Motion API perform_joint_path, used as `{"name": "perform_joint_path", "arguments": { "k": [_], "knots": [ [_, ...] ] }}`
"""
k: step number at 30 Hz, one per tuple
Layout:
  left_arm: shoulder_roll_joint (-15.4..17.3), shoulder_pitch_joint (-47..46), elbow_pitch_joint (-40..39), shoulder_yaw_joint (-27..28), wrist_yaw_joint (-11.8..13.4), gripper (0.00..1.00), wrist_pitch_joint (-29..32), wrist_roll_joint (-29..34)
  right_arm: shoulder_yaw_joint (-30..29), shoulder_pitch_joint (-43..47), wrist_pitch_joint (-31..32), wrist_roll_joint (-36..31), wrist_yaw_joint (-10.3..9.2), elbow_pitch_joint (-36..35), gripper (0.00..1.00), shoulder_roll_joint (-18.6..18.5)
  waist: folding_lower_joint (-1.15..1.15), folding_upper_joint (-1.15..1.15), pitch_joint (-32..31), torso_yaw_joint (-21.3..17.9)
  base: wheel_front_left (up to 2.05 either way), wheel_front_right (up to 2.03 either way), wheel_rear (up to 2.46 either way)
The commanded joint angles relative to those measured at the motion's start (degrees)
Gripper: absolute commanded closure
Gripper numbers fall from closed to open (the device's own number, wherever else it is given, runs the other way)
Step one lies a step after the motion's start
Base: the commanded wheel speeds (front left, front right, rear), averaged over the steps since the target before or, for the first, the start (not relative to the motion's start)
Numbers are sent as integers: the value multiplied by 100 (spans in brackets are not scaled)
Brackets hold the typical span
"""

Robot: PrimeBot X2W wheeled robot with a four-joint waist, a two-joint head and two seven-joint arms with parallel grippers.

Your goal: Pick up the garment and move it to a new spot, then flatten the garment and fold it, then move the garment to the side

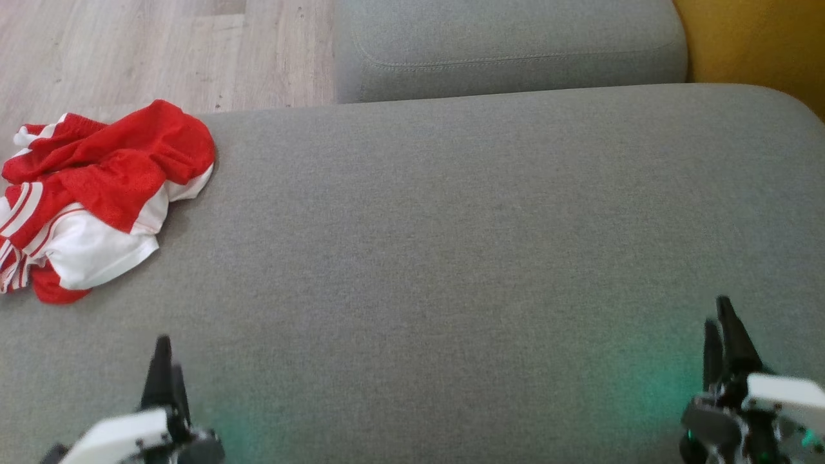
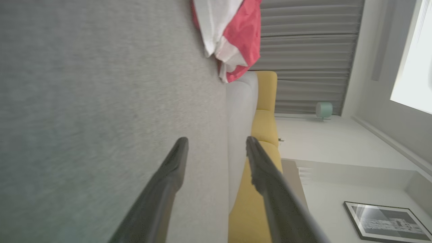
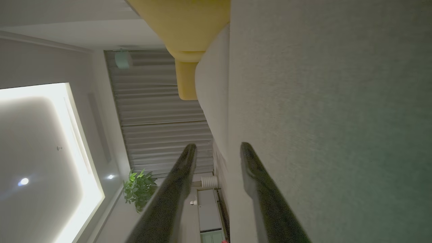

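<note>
The garment is a crumpled red and white piece lying at the far left edge of the grey cushion. In the left wrist view the garment sits far ahead at the top. My left gripper hovers low at the bottom left, well short of the garment, open with nothing between its fingers. At the bottom right my right gripper is far from the garment, with a gap between its fingers and nothing held.
A second grey cushion lies behind the main one. Wooden floor shows at the upper left, just past the garment. A yellow surface rises at the upper right.
</note>
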Motion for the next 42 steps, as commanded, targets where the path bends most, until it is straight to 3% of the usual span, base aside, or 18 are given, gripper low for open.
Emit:
{"name": "perform_joint_path", "arguments": {
  "k": [1, 17, 33, 42],
  "knots": [
    [3, -76, -124, -14, -1, 0, -35, 5, 38, -92, -34, -10, 1, -124, 0, -5, 0, 0, -6, 0, 0, 0, 0],
    [7, 61, -370, -167, 6, 0, -308, 419, 206, -49, -305, -441, 4, -196, 0, -12, 0, 0, -52, 8, 0, 0, 0],
    [10, 81, -744, -345, 195, 0, -563, 1665, 293, -13, -558, -1649, 6, -492, 0, -18, 0, 0, -83, 49, 0, 0, 0],
    [12, 111, -837, -509, 239, 0, -716, 2626, 508, 35, -710, -2668, 8, -653, 0, -21, 0, 0, -88, 80, 0, 0, 0]
  ]
}}
